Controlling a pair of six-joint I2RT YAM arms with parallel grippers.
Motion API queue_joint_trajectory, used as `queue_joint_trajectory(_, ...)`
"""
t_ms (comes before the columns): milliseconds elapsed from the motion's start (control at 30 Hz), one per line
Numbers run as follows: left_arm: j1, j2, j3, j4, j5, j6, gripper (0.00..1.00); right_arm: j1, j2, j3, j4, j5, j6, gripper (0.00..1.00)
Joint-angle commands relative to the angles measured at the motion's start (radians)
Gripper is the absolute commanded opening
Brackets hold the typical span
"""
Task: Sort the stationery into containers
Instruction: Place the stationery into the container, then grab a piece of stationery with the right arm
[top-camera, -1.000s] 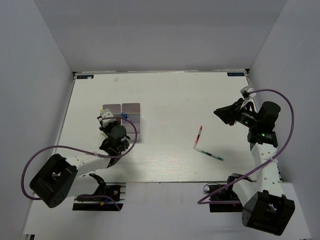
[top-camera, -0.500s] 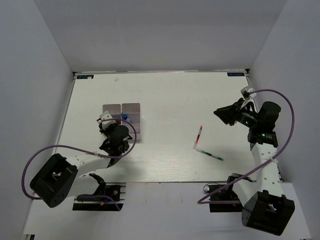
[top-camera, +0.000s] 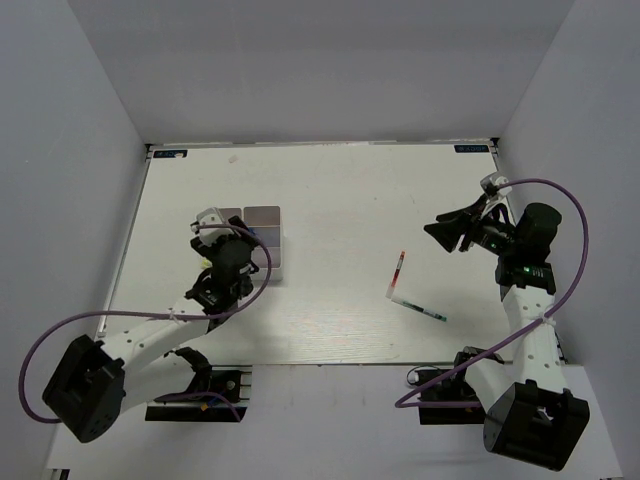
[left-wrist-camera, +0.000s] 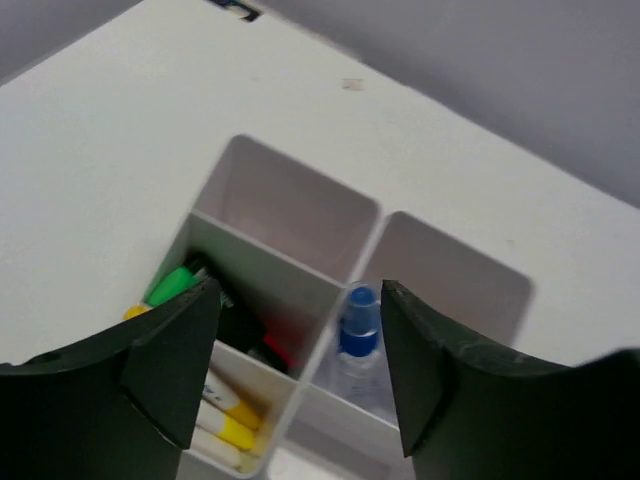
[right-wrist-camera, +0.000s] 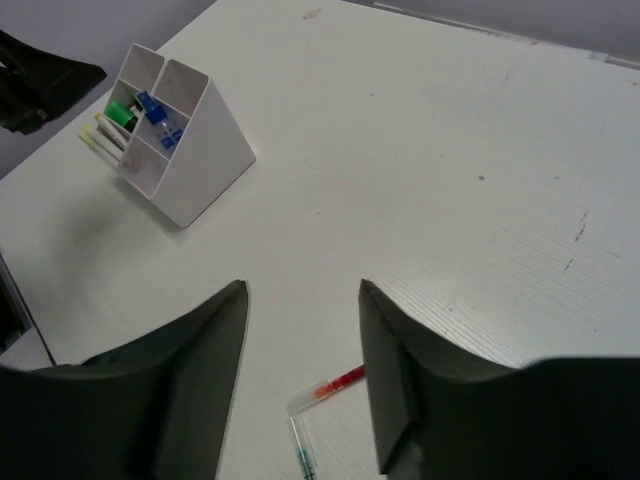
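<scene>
Toward the desk's left edge, my left gripper hangs agape and empty above the tray, clear of the highlighters and tube inside. My right gripper, agape too, faces two unsorted pens near the right edge, placed to fetch them

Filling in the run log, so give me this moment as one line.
left gripper: open, empty, over tray | right gripper: open, empty, above table | on table: red-tipped pen, green-tipped pen

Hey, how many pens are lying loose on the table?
2: a red-tipped pen and a green-tipped pen, ends close together, on the right half of the table. The left arm could hide another.
</scene>
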Motion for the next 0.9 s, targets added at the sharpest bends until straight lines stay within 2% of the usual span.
queue_joint_trajectory(0, -0.005, -0.094, 0.069, -0.057, 0.239, 0.05, 0.78, -0.002, 0.013, 0.035, -0.01, -0.015, -0.046, 0.59)
queue_joint_trajectory(133, -0.005, -0.117, 0.172, -0.148, 0.457, 0.096, 0.9, 0.002, 0.082, 0.098, -0.123, -0.007, -0.126, 0.69)
queue_joint_trajectory(200, -0.005, -0.102, 0.265, -0.248, 0.591, 0.105, 0.98, 0.01, 0.117, 0.132, -0.156, 0.02, -0.161, 0.71)
queue_joint_trajectory(367, -0.005, -0.014, 0.502, -0.457, 0.864, 0.148, 0.99, 0.048, 0.232, 0.203, -0.237, 0.129, -0.238, 0.74)
queue_joint_trajectory(400, 0.004, 0.007, 0.526, -0.507, 0.997, 0.192, 0.99, 0.071, 0.252, 0.212, -0.287, 0.16, -0.262, 0.71)
queue_joint_trajectory(533, 0.004, 0.03, 0.637, -0.664, 1.24, 0.328, 0.99, 0.131, 0.367, 0.282, -0.398, 0.287, -0.341, 0.64)
queue_joint_trajectory(600, 0.004, -0.005, 0.637, -0.699, 1.257, 0.371, 0.99, 0.18, 0.441, 0.305, -0.436, 0.375, -0.37, 0.6)
queue_joint_trajectory(767, 0.004, -0.202, 0.471, -0.669, 1.184, 0.395, 0.99, 0.275, 0.589, 0.376, -0.501, 0.534, -0.364, 0.55)
queue_joint_trajectory(867, 0.004, -0.256, 0.427, -0.669, 1.173, 0.395, 0.99, 0.332, 0.666, 0.399, -0.541, 0.607, -0.332, 0.52)
